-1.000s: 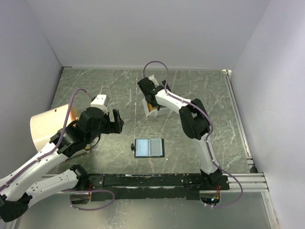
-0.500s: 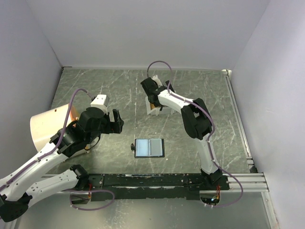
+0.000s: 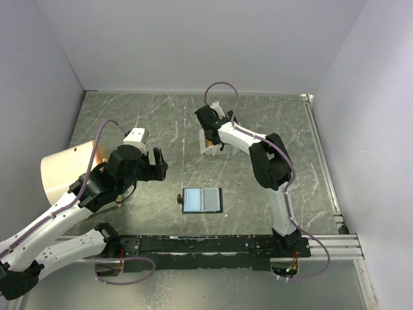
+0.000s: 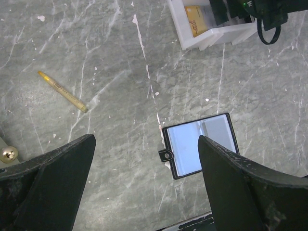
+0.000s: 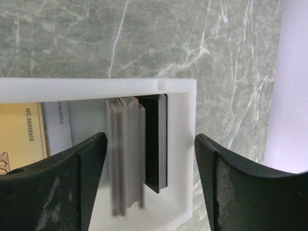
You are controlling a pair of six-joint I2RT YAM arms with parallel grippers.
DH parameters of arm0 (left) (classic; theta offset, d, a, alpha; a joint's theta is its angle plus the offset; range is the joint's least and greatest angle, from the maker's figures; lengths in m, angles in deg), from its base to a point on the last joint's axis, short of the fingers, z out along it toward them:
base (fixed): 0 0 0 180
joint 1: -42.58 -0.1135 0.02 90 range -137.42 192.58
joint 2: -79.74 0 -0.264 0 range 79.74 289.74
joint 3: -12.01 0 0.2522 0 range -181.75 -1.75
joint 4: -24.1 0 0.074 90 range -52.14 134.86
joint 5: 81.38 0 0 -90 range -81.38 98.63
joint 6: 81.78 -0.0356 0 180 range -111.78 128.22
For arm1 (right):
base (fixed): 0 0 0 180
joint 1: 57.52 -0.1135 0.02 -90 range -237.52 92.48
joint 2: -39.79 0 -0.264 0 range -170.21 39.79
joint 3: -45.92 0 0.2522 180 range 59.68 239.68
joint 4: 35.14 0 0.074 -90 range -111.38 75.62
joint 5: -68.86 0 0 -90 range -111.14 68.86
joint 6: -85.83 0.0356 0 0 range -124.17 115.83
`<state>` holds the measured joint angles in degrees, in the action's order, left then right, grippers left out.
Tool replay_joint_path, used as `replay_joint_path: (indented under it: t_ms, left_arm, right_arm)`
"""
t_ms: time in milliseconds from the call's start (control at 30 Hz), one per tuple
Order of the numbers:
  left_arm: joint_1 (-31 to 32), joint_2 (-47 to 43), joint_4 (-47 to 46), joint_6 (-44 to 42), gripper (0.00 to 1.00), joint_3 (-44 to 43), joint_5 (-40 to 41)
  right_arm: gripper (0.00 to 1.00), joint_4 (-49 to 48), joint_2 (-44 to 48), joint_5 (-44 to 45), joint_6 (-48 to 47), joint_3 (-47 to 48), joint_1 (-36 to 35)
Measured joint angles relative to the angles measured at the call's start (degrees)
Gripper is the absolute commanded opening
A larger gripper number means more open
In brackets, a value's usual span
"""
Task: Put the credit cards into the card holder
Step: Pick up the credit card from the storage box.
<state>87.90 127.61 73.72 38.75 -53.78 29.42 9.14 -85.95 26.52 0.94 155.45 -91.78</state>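
The left pincer (image 4: 145, 144) hangs wide open above the bench (image 4: 110, 57). Just inside its right finger lies the card holder (image 4: 199, 144) (unfolded, pale side up). Ahead to the right a white box (image 4: 211, 37) holds a gold credit card (image 4: 196, 19); ahead-left, a yellow stick (image 4: 62, 91).

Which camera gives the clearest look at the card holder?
Left wrist: the card holder lies open and mostly unobstructed, pale inside up, pockets visible. Top external shows it small and distant. Right wrist misses it, facing the white box.
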Motion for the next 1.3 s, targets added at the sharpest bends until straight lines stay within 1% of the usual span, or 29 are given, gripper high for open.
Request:
replay_joint_path:
  t_ms: [67, 200, 233, 267, 367, 400, 433, 500, 533, 567, 767, 800, 900, 1033, 1133, 1167, 1267, 1300]
  left_arm:
    - [0.0, 0.02, 0.0, -0.04, 1.0, 0.0, 0.0]
    - [0.0, 0.02, 0.0, -0.09, 1.0, 0.0, -0.02]
    - [0.0, 0.02, 0.0, -0.09, 1.0, 0.0, -0.02]
    - [0.0, 0.02, 0.0, -0.11, 1.0, 0.0, -0.02]
    - [0.0, 0.02, 0.0, -0.09, 1.0, 0.0, -0.02]
    - [0.0, 0.02, 0.0, -0.09, 1.0, 0.0, -0.02]
    - [0.0, 0.02, 0.0, -0.09, 1.0, 0.0, -0.02]
    - [0.0, 0.02, -0.02, -0.09, 0.99, 0.0, -0.02]
    - [0.0, 0.02, 0.0, -0.09, 0.99, 0.0, -0.02]
    - [0.0, 0.02, 0.0, -0.09, 0.99, 0.0, -0.02]
    - [0.0, 0.02, -0.02, -0.11, 0.99, 0.0, -0.02]
    - [0.0, 0.02, 0.0, -0.11, 0.99, 0.0, -0.02]
    - [0.0, 0.02, -0.02, -0.11, 0.99, 0.0, -0.02]
    - [0.0, 0.02, -0.02, -0.11, 0.99, 0.0, -0.02]
    - [0.0, 0.02, 0.0, -0.11, 0.99, 0.0, -0.02]
    - [0.0, 0.02, -0.02, -0.09, 0.99, 0.0, -0.02]
    - [0.0, 0.02, -0.02, -0.11, 0.99, 0.0, -0.02]
    - [0.0, 0.02, -0.02, -0.11, 0.99, 0.0, -0.04]
  right_arm:
    - [0.62, -0.68, 1.46, -0.39, -0.15, -1.44, 0.37]
    - [0.61, -1.75, 2.99, -0.92, -0.22, -2.56, 0.94]
    - [0.66, -1.95, 3.02, -0.92, -0.22, -2.6, 1.03]
    - [0.73, -2.05, 3.02, -0.92, -0.22, -2.69, 1.11]
    - [0.84, -2.21, 3.02, -0.57, 0.15, -3.41, 1.4]
    - [0.89, -2.25, 3.02, -0.5, 0.24, -3.67, 1.46]
    - [0.93, -2.34, 3.02, -0.5, 0.26, -4.02, 1.57]
    - [0.94, -2.4, 3.02, -0.52, 0.39, -4.57, 1.7]
    - [0.93, -2.4, 3.02, -0.63, 0.44, -4.79, 1.77]
    - [0.9, -2.38, 3.02, -0.83, 0.46, -4.98, 1.86]
    - [0.7, -3.8, 3.15, -6.86, -0.04, -6.34, 2.95]
    - [0.66, -4.26, 3.28, -7.67, -0.68, -6.95, 3.15]
    - [0.56, -5.99, 5.29, -11.3, -1.57, -8.63, 3.98]
    - [0.49, -9.42, 7.98, -18.27, -2.75, -10.4, 4.57]
    - [0.5, -11.54, 9.2, -22.91, -4.42, -12.35, 4.22]
    - [0.53, -12.11, 9.35, -23.45, -5.03, -12.7, 4.13]
    - [0.71, -12.81, 9.62, -24.85, -6.4, -12.98, 4.13]
    - [0.74, -12.81, 9.62, -24.94, -6.58, -12.96, 4.11]
